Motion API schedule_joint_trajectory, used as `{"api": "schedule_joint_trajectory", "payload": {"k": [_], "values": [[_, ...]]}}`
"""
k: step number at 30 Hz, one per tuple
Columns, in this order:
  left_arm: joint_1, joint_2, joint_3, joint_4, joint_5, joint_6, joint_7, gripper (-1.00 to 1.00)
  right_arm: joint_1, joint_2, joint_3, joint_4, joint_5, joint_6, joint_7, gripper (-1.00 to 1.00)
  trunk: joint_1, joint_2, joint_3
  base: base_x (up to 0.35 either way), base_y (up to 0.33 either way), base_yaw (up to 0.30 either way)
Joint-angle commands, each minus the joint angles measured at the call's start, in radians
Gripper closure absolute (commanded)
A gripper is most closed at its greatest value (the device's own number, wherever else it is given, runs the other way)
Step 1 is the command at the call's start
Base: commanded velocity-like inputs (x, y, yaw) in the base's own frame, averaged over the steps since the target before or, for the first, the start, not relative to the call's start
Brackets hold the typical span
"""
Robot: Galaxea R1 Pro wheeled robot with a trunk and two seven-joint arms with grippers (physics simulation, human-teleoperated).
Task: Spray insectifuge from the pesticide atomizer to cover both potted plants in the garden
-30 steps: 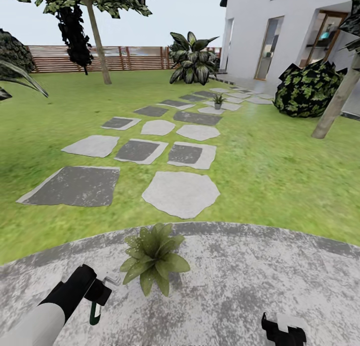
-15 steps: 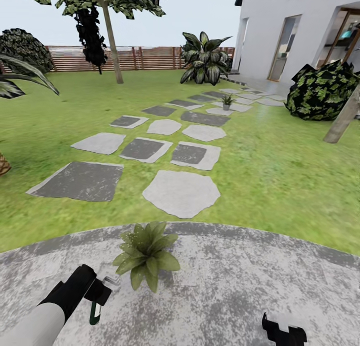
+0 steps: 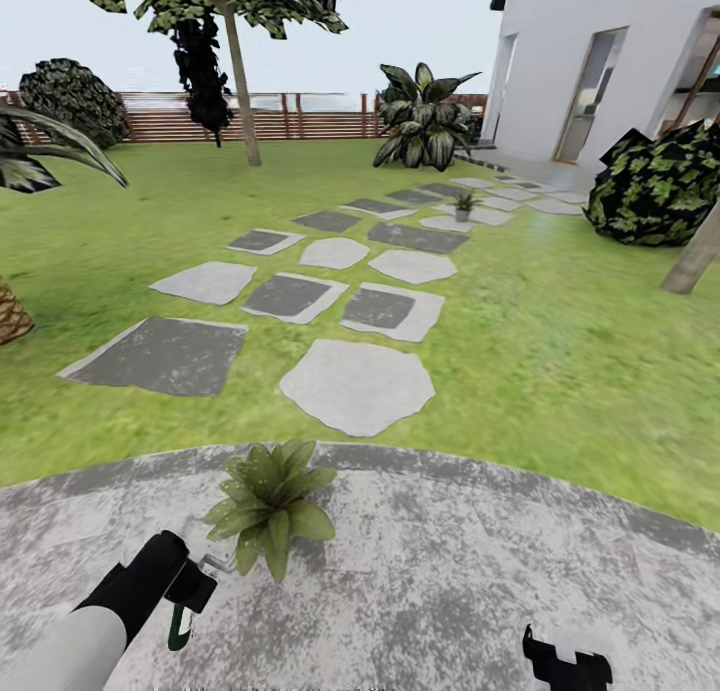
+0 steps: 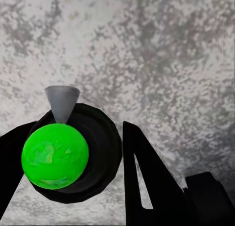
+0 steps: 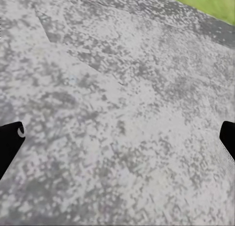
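Left tool (image 3: 190,596) grips pesticide atomizer (image 3: 180,626) beside near potted plant (image 3: 265,501).

Head high, forward; wrists close, probably sharing paving (image 3: 480,561).

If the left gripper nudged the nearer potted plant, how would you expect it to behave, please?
The potted plant sits low and broad on the flat paved patch, so it would probably slide, not tip. Its thin pointed leaves would likely bend first. The left gripper, holding the atomizer, is close beside it.
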State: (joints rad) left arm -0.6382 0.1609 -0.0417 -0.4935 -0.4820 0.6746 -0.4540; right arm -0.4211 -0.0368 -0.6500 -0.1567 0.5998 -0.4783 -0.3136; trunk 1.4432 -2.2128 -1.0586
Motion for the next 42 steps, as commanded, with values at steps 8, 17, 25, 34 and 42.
{"api": "schedule_joint_trajectory", "payload": {"k": [8, 17, 25, 34, 42], "values": [[0.000, -0.024, -0.002, -0.002, 0.007, 0.006, 0.054, 1.00, -0.001, 0.000, -0.007, 0.002, 0.011, -0.003, -0.003, -1.00, 0.000, 0.000, -0.001, -0.033, -0.105, 0.274], [0.000, -0.032, 0.000, -0.001, 0.006, 0.011, 0.055, 1.00, -0.001, 0.000, -0.008, 0.002, 0.010, -0.003, -0.004, -1.00, 0.000, 0.000, -0.001, 0.040, -0.001, 0.043], [0.000, -0.032, -0.002, -0.002, 0.006, 0.013, 0.054, 1.00, -0.001, 0.001, -0.007, 0.002, 0.009, -0.003, -0.004, -1.00, 0.000, 0.000, -0.003, 0.106, 0.000, 0.028], [0.000, -0.031, -0.001, -0.001, 0.006, 0.014, 0.054, 1.00, -0.001, -0.005, -0.008, 0.000, 0.011, -0.003, -0.001, -1.00, 0.000, 0.000, -0.006, 0.001, 0.000, 0.059], [0.000, -0.031, -0.001, -0.002, 0.006, 0.014, 0.054, 1.00, -0.001, -0.002, -0.007, 0.000, 0.011, -0.003, -0.002, -1.00, 0.000, 0.000, -0.006, 0.141, 0.017, 0.000]]}}
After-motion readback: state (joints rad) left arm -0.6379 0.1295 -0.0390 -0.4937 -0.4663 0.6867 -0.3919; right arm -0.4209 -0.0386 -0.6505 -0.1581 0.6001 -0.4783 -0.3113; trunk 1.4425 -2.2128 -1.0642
